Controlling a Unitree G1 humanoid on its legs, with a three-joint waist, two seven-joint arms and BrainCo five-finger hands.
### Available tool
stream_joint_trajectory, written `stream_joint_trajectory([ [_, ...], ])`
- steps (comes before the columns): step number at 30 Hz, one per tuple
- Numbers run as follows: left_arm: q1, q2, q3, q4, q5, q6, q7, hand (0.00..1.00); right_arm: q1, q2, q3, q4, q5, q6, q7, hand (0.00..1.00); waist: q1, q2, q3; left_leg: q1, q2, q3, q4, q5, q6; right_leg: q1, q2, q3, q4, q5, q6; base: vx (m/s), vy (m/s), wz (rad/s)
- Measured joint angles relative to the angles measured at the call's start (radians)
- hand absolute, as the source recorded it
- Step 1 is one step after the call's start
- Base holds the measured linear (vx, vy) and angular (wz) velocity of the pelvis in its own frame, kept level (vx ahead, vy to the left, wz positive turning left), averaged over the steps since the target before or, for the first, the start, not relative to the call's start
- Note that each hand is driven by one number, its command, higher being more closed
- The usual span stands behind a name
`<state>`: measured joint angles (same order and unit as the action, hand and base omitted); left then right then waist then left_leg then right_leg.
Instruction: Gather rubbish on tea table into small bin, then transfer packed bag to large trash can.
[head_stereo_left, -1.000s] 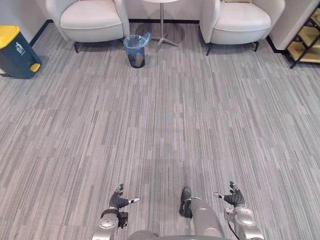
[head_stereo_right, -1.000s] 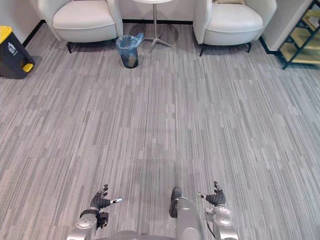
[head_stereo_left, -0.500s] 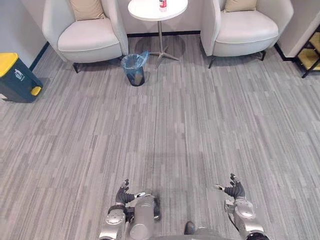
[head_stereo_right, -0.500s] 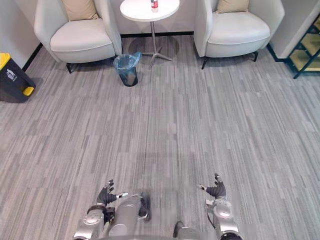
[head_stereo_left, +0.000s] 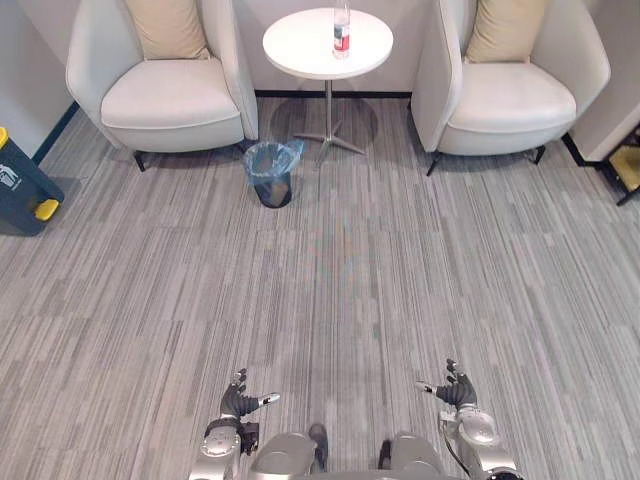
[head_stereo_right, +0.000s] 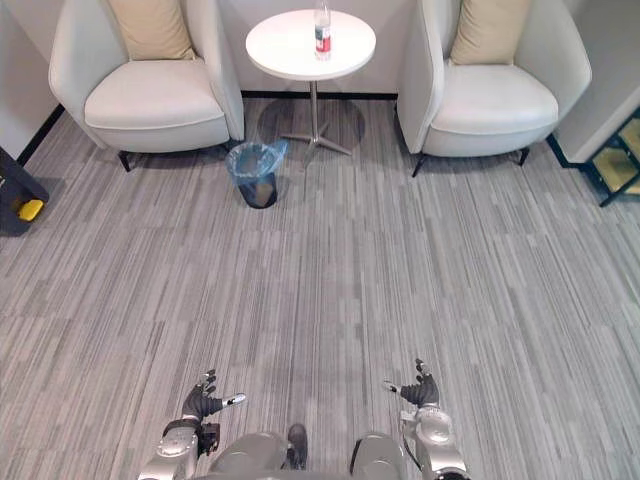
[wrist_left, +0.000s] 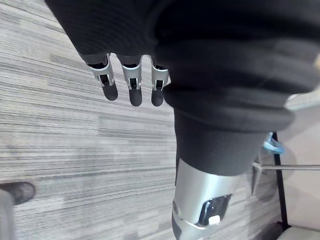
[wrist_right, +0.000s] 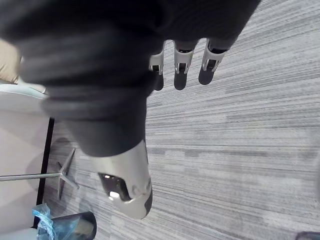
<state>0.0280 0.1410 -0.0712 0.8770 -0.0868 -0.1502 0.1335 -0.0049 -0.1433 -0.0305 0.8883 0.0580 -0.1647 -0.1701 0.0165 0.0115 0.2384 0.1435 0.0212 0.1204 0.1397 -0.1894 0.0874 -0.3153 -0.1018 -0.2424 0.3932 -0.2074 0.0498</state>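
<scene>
2 silver-grey arms, each ending in a dark-covered hand.

In the left eye view the left arm (head_stereo_left: 215, 447) shows at the lower left of the frame and the right arm (head_stereo_left: 476, 436) at the lower right, both with rounded, glossy silver-grey shells. The left hand (head_stereo_left: 238, 404) and right hand (head_stereo_left: 460, 392) are dark at the palm, with pale silver fingers tipped in black. Up close, each wrist view shows a black ribbed cover (wrist_left: 200, 60) in soft folds, slim silver fingers (wrist_left: 131, 87) with black rounded tips, and a broad silver thumb (wrist_right: 125, 175) with a dark inset holding what may be a small white marking.
</scene>
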Motion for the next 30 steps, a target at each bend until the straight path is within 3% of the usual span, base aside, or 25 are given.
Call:
stream_joint_trajectory([
  [1, 0.003, 0.004, 0.000, 0.003, 0.001, 0.000, 0.000, 0.00, 0.011, 0.001, -0.002, 0.000, 0.000, 0.000, -0.001, 0.00, -0.006, -0.014, -0.004, 0.028, 0.003, -0.011, -0.006, -0.016, -0.053, 0.000, 0.006, 0.018, -0.160, 0.109, 0.001, 0.48, -0.204, 0.47],
  [2, 0.002, 0.005, 0.000, 0.006, 0.001, 0.000, 0.000, 0.00, 0.033, -0.001, -0.006, 0.000, 0.000, 0.001, -0.001, 0.00, -0.007, -0.033, -0.013, 0.060, 0.000, -0.028, -0.008, -0.051, -0.109, -0.003, 0.001, 0.050, -0.215, 0.213, -0.006, 0.51, -0.237, 0.58],
  [3, 0.001, 0.002, 0.001, 0.015, 0.001, 0.000, 0.001, 0.00, 0.046, -0.003, -0.007, 0.003, 0.000, 0.004, -0.001, 0.00, -0.007, -0.038, -0.017, 0.083, 0.004, -0.046, -0.009, -0.072, -0.125, -0.001, -0.002, 0.063, -0.182, 0.313, -0.030, 0.63, -0.318, 0.54],
  [4, -0.004, -0.014, 0.001, 0.029, 0.001, -0.001, 0.000, 0.00, 0.051, -0.012, -0.011, 0.009, 0.000, 0.017, -0.001, 0.00, -0.015, -0.009, -0.033, 0.095, 0.038, -0.067, -0.001, -0.081, -0.135, -0.025, 0.015, 0.048, -0.097, 0.271, -0.043, 0.54, -0.274, 0.42],
  [6, -0.002, -0.019, 0.002, 0.039, 0.001, -0.001, 0.001, 0.00, 0.045, -0.011, -0.012, 0.008, 0.000, 0.016, -0.001, 0.00, -0.017, 0.015, -0.046, 0.059, 0.085, -0.088, 0.100, -0.086, -0.144, -0.020, 0.046, 0.015, -0.061, 0.217, -0.079, 0.55, -0.302, 0.21],
  [8, -0.002, -0.029, 0.017, 0.039, 0.001, -0.001, 0.000, 0.00, 0.036, -0.006, -0.011, 0.008, 0.000, 0.016, -0.001, 0.00, -0.019, 0.034, -0.044, -0.047, 0.146, -0.103, 0.383, -0.043, -0.204, 0.065, 0.101, -0.008, -0.103, 0.176, -0.104, 0.46, -0.273, 0.16],
  [9, 0.002, -0.037, 0.034, 0.036, 0.001, -0.001, -0.001, 0.00, 0.036, -0.001, -0.008, 0.001, 0.002, 0.016, -0.001, 0.00, -0.016, 0.042, -0.039, -0.128, 0.183, -0.122, 0.614, 0.009, -0.228, 0.148, 0.133, -0.019, -0.161, 0.165, -0.118, 0.34, -0.172, 0.09],
  [10, 0.002, -0.041, 0.038, 0.036, 0.000, -0.001, -0.001, 0.00, 0.036, 0.001, -0.005, -0.006, 0.007, 0.014, -0.002, 0.00, -0.009, 0.045, -0.037, -0.166, 0.201, -0.119, 0.718, 0.005, -0.229, 0.190, 0.149, -0.019, -0.189, 0.159, -0.128, 0.41, -0.179, -0.02],
  [11, 0.002, -0.043, 0.039, 0.032, 0.000, -0.001, -0.001, 0.00, 0.035, 0.008, -0.004, -0.012, 0.013, 0.011, -0.002, 0.00, 0.002, 0.041, -0.031, -0.241, 0.224, -0.098, 0.870, -0.007, -0.209, 0.268, 0.171, -0.016, -0.236, 0.149, -0.143, 0.38, -0.142, -0.07],
  [13, 0.004, -0.044, 0.037, 0.004, -0.001, -0.002, -0.001, 0.00, 0.029, 0.018, -0.006, -0.014, 0.022, 0.007, -0.003, 0.00, 0.012, 0.026, -0.028, -0.372, 0.217, -0.046, 0.915, -0.032, -0.169, 0.353, 0.173, -0.007, -0.297, 0.136, -0.145, 0.42, -0.133, -0.07],
  [15, 0.000, -0.050, 0.037, -0.014, -0.002, -0.002, 0.000, 0.00, 0.023, 0.015, -0.013, -0.014, 0.029, 0.006, -0.004, 0.00, 0.034, 0.027, -0.026, -0.441, 0.207, -0.004, 0.815, -0.048, -0.142, 0.383, 0.169, 0.002, -0.314, 0.138, -0.131, 0.33, -0.025, -0.20],
  [17, -0.002, -0.053, 0.037, -0.025, -0.002, -0.002, 0.000, 0.00, 0.013, 0.018, -0.022, -0.012, 0.032, 0.007, -0.005, 0.00, 0.054, 0.021, -0.014, -0.484, 0.147, 0.019, 0.542, -0.046, -0.142, 0.424, 0.145, 0.022, -0.338, 0.124, -0.111, 0.36, 0.090, -0.20],
  [19, 0.005, -0.063, 0.035, -0.025, -0.002, -0.002, 0.000, 0.00, 0.004, 0.009, -0.043, -0.012, 0.032, 0.007, -0.007, 0.00, 0.055, 0.021, -0.012, -0.477, 0.080, 0.016, 0.199, 0.025, -0.168, 0.471, 0.119, 0.036, -0.364, 0.090, -0.074, 0.42, 0.174, -0.14],
  [20, 0.009, -0.065, 0.034, -0.025, -0.002, -0.002, 0.000, 0.00, 0.002, 0.003, -0.043, -0.012, 0.031, 0.007, -0.007, 0.00, 0.057, 0.030, -0.015, -0.472, 0.078, 0.016, 0.133, 0.052, -0.169, 0.479, 0.119, 0.044, -0.362, 0.077, -0.065, 0.44, 0.226, -0.27],
  [21, 0.020, -0.063, 0.035, -0.025, -0.002, -0.002, 0.001, 0.00, -0.002, -0.004, -0.040, -0.011, 0.031, 0.008, -0.007, 0.00, 0.061, 0.054, -0.022, -0.448, 0.082, 0.017, 0.075, 0.132, -0.158, 0.504, 0.119, 0.066, -0.357, 0.040, -0.044, 0.45, 0.240, -0.33],
  [22, 0.028, -0.059, 0.036, -0.025, -0.002, -0.002, 0.001, 0.00, -0.002, -0.002, -0.036, -0.010, 0.031, 0.010, -0.007, 0.00, 0.063, 0.052, -0.024, -0.439, 0.076, 0.020, 0.082, 0.172, -0.141, 0.510, 0.113, 0.082, -0.351, 0.020, -0.036, 0.47, 0.245, -0.44],
  [23, 0.036, -0.059, 0.036, -0.025, -0.002, -0.002, 0.002, 0.00, -0.002, 0.002, -0.025, -0.010, 0.030, 0.013, -0.005, 0.00, 0.076, 0.029, -0.029, -0.447, 0.049, 0.021, 0.138, 0.171, -0.112, 0.515, 0.081, 0.101, -0.320, -0.026, -0.020, 0.38, 0.183, -0.38],
  [25, 0.034, -0.053, 0.034, -0.024, -0.001, 0.000, 0.001, 0.00, 0.012, 0.002, -0.032, -0.008, 0.025, 0.014, -0.005, 0.00, 0.081, -0.005, -0.044, -0.448, -0.003, 0.036, 0.191, 0.105, -0.055, 0.456, 0.020, 0.136, -0.141, -0.083, 0.026, 0.54, 0.214, -0.13],
  [26, 0.033, -0.057, 0.029, -0.024, -0.001, 0.000, 0.000, 0.00, 0.014, 0.000, -0.035, -0.006, 0.019, 0.015, -0.005, 0.00, 0.076, -0.007, -0.044, -0.424, -0.022, 0.038, 0.184, 0.087, -0.043, 0.411, -0.003, 0.150, -0.020, -0.086, 0.042, 0.59, 0.231, 0.11],
  [27, 0.033, -0.056, 0.027, -0.024, -0.001, 0.000, 0.000, 0.00, 0.019, 0.003, -0.033, -0.003, 0.011, 0.015, -0.004, 0.00, 0.075, -0.015, -0.042, -0.370, -0.046, 0.044, 0.153, 0.073, -0.035, 0.341, -0.036, 0.172, 0.177, -0.063, 0.117, 0.39, 0.155, 0.07],
  [28, 0.033, -0.054, 0.021, -0.024, -0.001, 0.001, 0.000, 0.00, 0.019, 0.006, -0.033, -0.003, 0.010, 0.015, -0.003, 0.00, 0.074, -0.018, -0.041, -0.337, -0.058, 0.044, 0.140, 0.064, -0.031, 0.312, -0.049, 0.178, 0.273, -0.057, 0.162, 0.50, 0.155, 0.07],
  [29, 0.034, -0.045, 0.010, -0.024, -0.001, 0.000, 0.000, 0.00, 0.025, 0.013, -0.032, 0.000, 0.009, 0.016, -0.001, 0.00, 0.067, -0.018, -0.041, -0.279, -0.066, 0.041, 0.133, 0.046, -0.009, 0.267, -0.060, 0.168, 0.420, -0.060, 0.170, 0.50, 0.103, 0.16],
  [30, 0.033, -0.031, -0.004, -0.024, -0.001, 0.000, 0.001, 0.00, 0.030, 0.019, -0.030, 0.000, 0.009, 0.016, -0.001, 0.00, 0.055, -0.020, -0.040, -0.231, -0.070, 0.032, 0.119, 0.036, 0.002, 0.245, -0.063, 0.148, 0.482, -0.073, 0.144, 0.60, 0.082, 0.34],
])
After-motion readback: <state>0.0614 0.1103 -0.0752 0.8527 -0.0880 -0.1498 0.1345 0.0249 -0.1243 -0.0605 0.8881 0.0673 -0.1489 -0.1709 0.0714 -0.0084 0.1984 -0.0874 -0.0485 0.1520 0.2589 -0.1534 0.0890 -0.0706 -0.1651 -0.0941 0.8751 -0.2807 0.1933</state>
